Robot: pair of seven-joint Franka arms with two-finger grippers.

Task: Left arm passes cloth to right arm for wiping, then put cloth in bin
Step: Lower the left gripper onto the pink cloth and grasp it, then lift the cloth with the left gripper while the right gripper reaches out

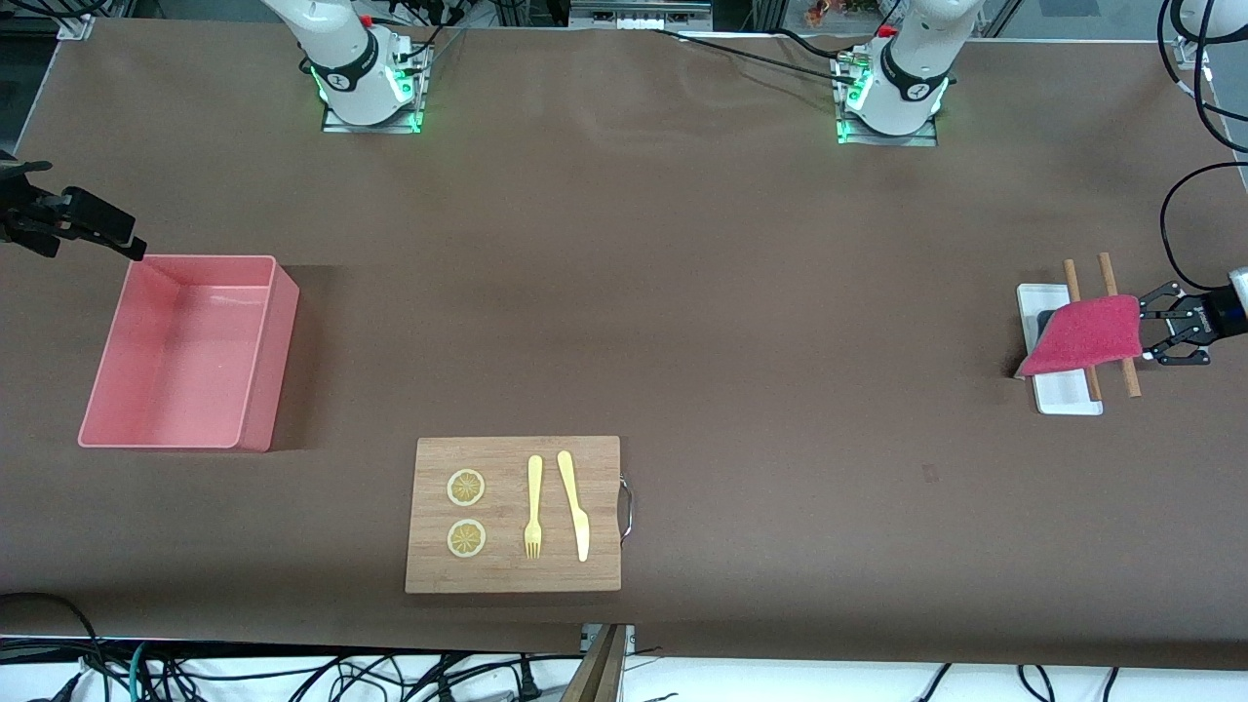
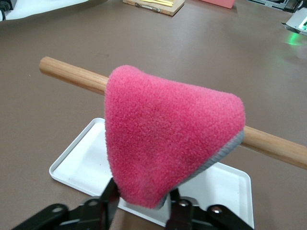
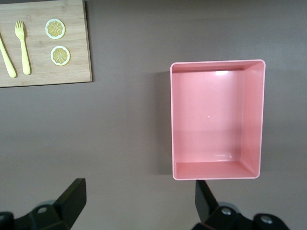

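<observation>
Front view: left claw [image 1: 1150, 336] closes on the cloth [image 1: 1084, 336] over the tray [image 1: 1065, 390] at the left arm's end of the table [image 1: 682, 292].

Left wrist view: cloth [image 2: 165, 134] drapes a wooden stick [image 2: 67, 72], fingers [image 2: 109, 199] closing around its edge.

Right wrist view: right claw [image 3: 139, 201] hangs wide open and empty above the bin [image 3: 217, 120].

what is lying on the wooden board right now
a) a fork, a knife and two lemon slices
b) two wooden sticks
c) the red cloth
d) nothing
a: the wooden board carries a yellow fork, a yellow knife and two lemon slices, while the cloth is on the wooden sticks over the white tray.
</observation>
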